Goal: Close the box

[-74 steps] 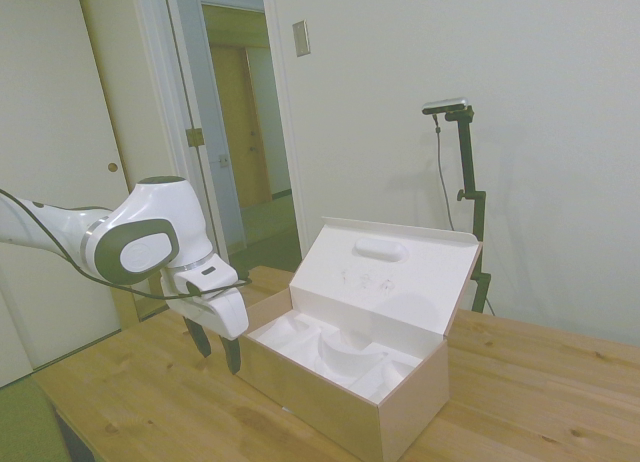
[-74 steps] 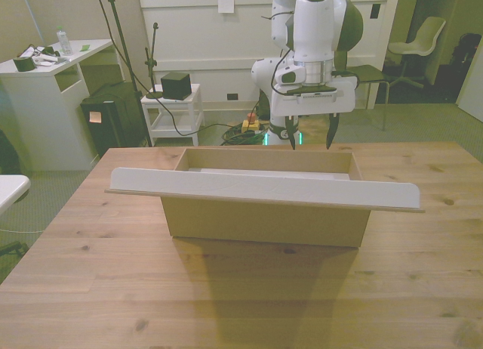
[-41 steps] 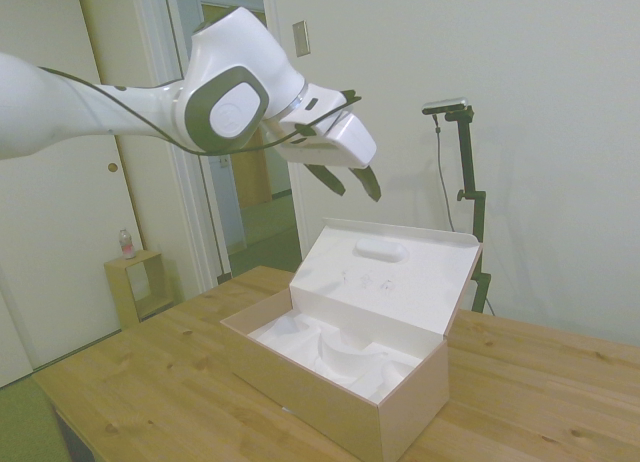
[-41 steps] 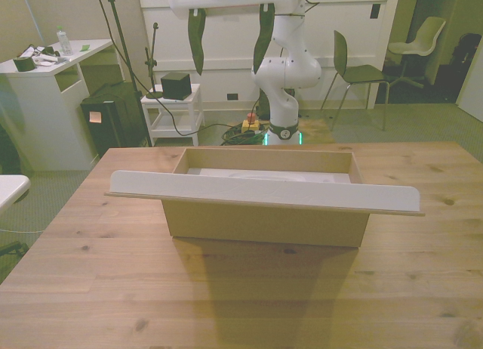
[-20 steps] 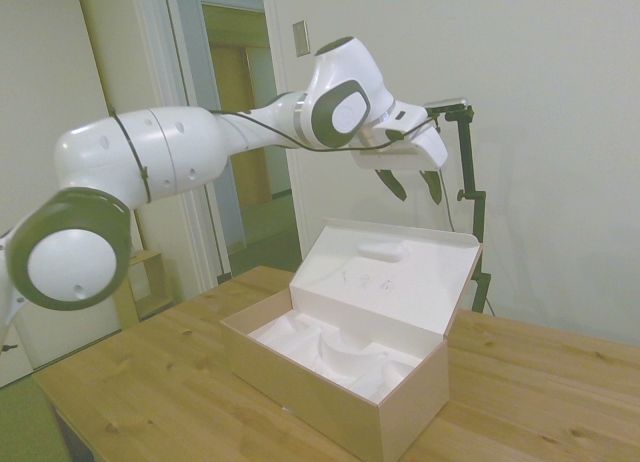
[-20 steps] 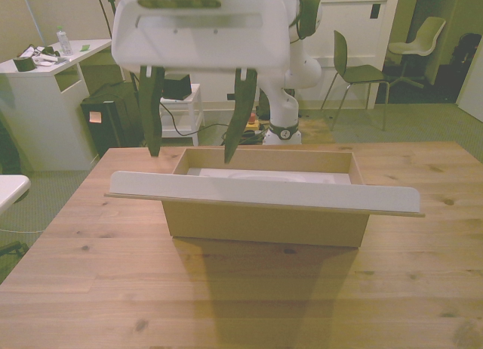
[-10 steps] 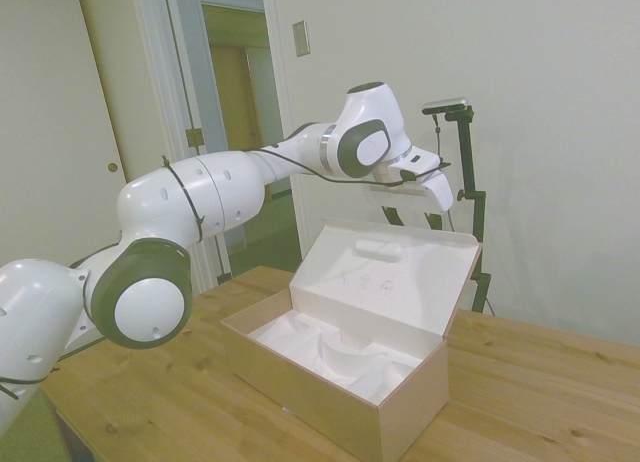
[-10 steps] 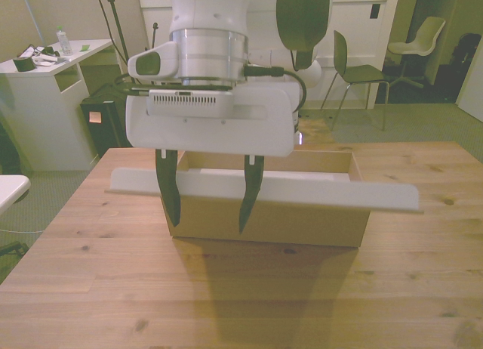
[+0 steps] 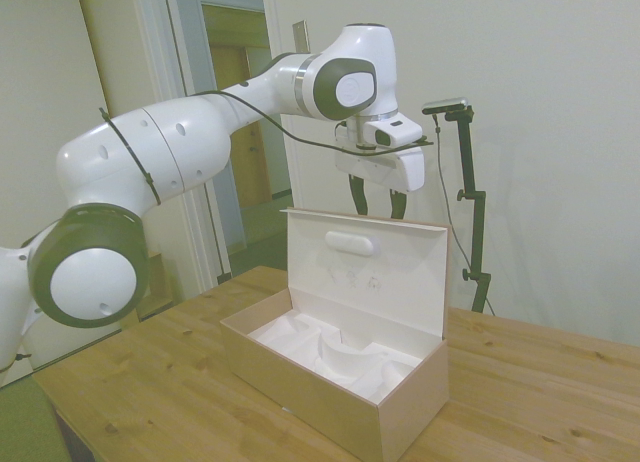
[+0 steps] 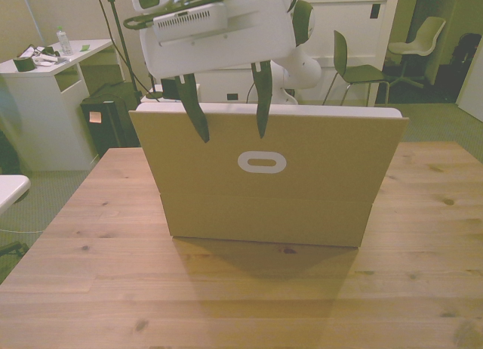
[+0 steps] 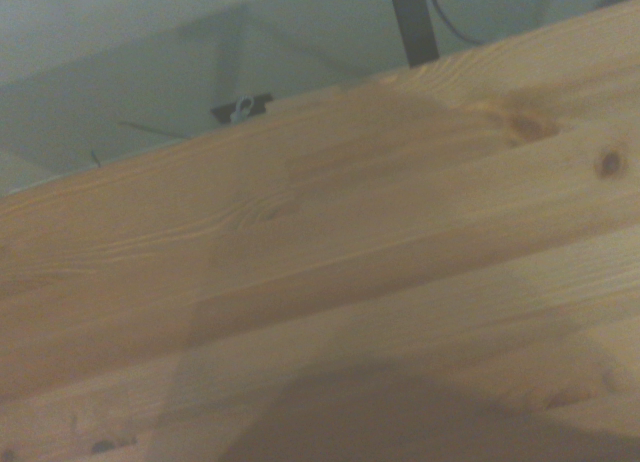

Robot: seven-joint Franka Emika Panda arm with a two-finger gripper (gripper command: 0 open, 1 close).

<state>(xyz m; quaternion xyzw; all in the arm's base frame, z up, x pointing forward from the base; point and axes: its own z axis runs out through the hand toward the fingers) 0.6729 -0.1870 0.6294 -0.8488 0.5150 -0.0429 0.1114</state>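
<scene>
While the side view looks into the open box [image 9: 340,367] and shows its white inside, the front view meets only the tan outer face of the raised lid [image 10: 266,166] and hides the interior. The wrist view shows neither, only blurred planks of the wooden table [image 11: 330,282] crossed by a soft shadow, and the floor beyond the table's edge. The table [image 10: 241,288] carries the box near its middle, towards the far edge in the front view. The box's long axis runs from the front view's left to the front view's right, and its open top faces up. In the side view the lid [image 9: 365,270] stands almost upright along one long side, its white inner face turned towards the cavity. The box is a long rectangular carton, light tan outside, with a moulded white insert [image 9: 335,350] of curved hollows filling the base. An oval bump [image 9: 348,243] sits high on the lid's inner face, and from the front it reads as a white oval ring [image 10: 261,162] on the tan card. The gripper [image 10: 229,106] hangs at the lid's top edge, left of centre in the front view; its dark fingers [image 10: 193,107] are spread wide and hold nothing, their tips overlapping the lid's outer face
</scene>
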